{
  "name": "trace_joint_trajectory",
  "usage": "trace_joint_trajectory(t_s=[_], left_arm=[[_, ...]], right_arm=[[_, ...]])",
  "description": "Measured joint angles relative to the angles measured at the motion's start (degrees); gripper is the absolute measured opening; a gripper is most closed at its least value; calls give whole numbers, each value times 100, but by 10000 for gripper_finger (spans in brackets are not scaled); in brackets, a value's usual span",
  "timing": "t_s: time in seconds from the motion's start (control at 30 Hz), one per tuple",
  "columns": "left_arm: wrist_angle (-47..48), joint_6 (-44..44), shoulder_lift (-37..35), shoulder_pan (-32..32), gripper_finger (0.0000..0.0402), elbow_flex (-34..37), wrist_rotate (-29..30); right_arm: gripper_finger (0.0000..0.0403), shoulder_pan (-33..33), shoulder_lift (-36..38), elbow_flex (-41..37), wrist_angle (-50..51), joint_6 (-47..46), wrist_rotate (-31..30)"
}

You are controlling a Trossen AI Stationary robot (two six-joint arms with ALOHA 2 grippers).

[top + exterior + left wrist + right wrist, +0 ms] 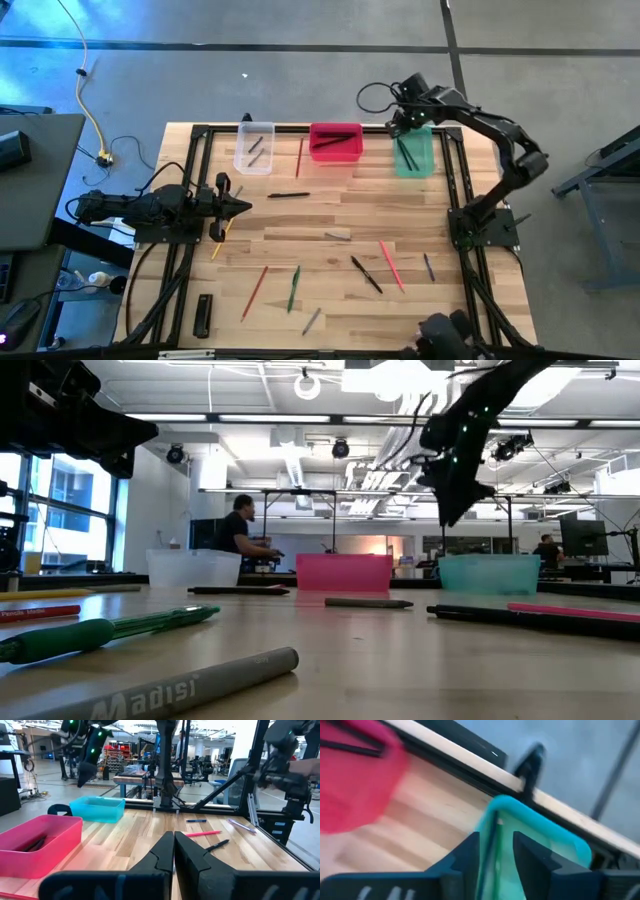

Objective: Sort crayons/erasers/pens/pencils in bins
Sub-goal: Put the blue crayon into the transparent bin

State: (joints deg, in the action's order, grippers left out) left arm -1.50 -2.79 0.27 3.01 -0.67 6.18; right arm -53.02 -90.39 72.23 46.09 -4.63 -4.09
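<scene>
Three bins stand along the table's far edge: clear (254, 146), pink-red (335, 142) and green (414, 153). The pink-red and green ones each hold dark sticks. Several sticks lie loose on the wood, among them a black pen (288, 195), a pink stick (391, 265) and a green one (294, 288). My right gripper (403, 124) hangs over the green bin's far left corner (510, 805), fingers pointing down and a narrow gap apart. A thin green stick (489, 851) shows in that gap. My left gripper (243, 207) is shut and empty at the table's left. My right gripper has the green bin's rim running along the inner side of one finger (468, 854). I cannot tell whether it touches the rim.
A wider flat black bar (203, 314) lies near the near left corner. A red stick (299, 157) lies between the clear and pink-red bins. Black frame rails (203, 180) run along the table's left and right sides. People show in the room behind (236, 525).
</scene>
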Motion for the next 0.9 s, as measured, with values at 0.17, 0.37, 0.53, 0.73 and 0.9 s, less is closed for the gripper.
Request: trace_joint_trajectory(t_s=[0.17,0.37,0.53,0.73,0.9], left_arm=[[0,0,0,1,3,0,-1],[0,0,0,0,3,0,-1],[1,0,-1,0,3,0,0],[0,0,0,1,3,0,1],[0,-4,0,2,3,0,-1]], right_arm=[[34,256,247,-186,-1091,721,467],[10,430,290,-1436,-4387,758,1815],[3,949,290,-2423,-6007,681,1913],[1,1737,297,-3400,-7025,420,1509],[0,2595,425,-3845,-7374,171,941]])
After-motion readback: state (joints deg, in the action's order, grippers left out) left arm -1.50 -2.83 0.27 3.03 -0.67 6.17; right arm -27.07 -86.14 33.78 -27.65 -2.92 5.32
